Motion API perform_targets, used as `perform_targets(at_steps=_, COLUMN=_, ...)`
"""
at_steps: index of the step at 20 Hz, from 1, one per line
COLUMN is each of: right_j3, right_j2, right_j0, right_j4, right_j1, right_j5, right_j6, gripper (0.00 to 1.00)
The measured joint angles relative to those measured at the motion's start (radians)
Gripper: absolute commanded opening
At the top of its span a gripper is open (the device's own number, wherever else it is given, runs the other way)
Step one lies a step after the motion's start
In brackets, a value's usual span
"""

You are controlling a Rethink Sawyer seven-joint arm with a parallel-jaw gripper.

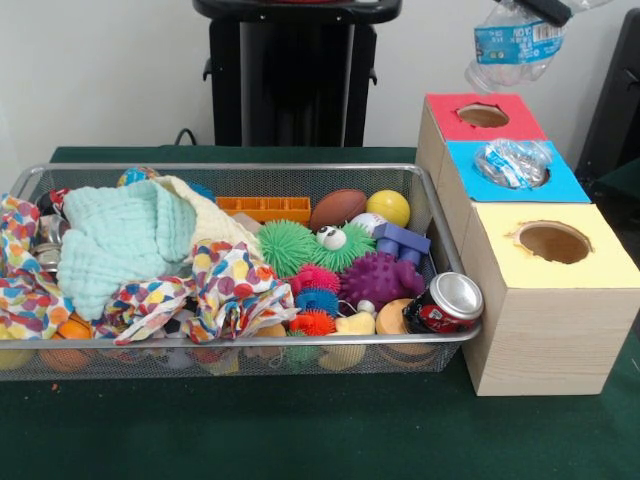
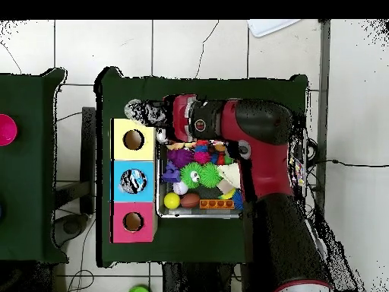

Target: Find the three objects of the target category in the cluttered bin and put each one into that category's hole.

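My gripper [image 1: 541,9] is at the top right edge of the front view, shut on a clear wrinkly plastic bottle [image 1: 513,42] with a blue label, held high above the wooden box. In the overhead view the gripper [image 2: 157,114] and bottle [image 2: 140,112] are just beyond the box's yellow end. A second clear bottle [image 1: 511,162] sits in the round hole of the blue top panel [image 1: 562,186], also seen from overhead [image 2: 133,181]. The silver wire-mesh bin [image 1: 230,168] lies left of the box. No other bottle shows in it.
The red-topped hole [image 1: 483,116] and the yellow-topped hole [image 1: 553,241] flank the blue panel. A red drink can [image 1: 447,303] lies in the bin's near right corner. Cloths [image 1: 120,240] cover the bin's left half; spiky balls and toys [image 1: 330,255] fill the right. The black pedestal [image 1: 290,70] stands behind.
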Motion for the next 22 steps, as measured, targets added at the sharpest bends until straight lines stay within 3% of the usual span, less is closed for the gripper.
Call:
perform_targets(at_steps=15, right_j3=0.080, right_j2=0.024, right_j0=0.012, right_j4=0.095, right_j1=-0.001, right_j5=-0.105, right_j6=-0.016, gripper=0.00)
perform_targets(at_steps=22, right_j3=0.091, right_j2=0.043, right_j0=0.041, right_j4=0.206, right_j1=0.003, right_j5=-0.150, right_j6=-0.041, gripper=0.00)
